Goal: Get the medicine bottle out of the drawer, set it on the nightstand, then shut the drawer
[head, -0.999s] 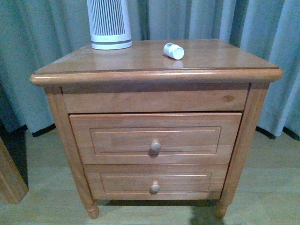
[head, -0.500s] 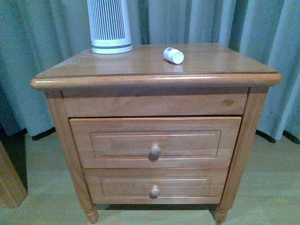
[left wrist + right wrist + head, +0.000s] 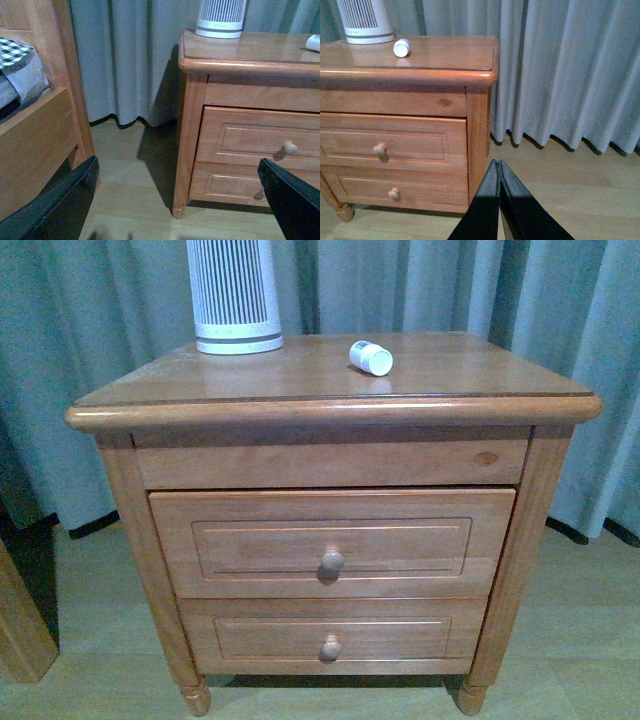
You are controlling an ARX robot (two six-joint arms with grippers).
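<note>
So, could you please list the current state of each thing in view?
medicine bottle: lying on its side on the nightstand top
upper drawer: closed
lower drawer: closed
left gripper: open, empty
right gripper: shut, empty
ribbed white appliance: upright

front view faces the nightstand (image 3: 330,410) squarely and near, wrist views flank it lower, all sharing its drawers

The nightstand (image 3: 330,390) stands on a pale wood floor (image 3: 90,620). On its top, a medicine bottle (image 3: 371,357) lies on its side, near a ribbed white appliance (image 3: 233,295).
</note>
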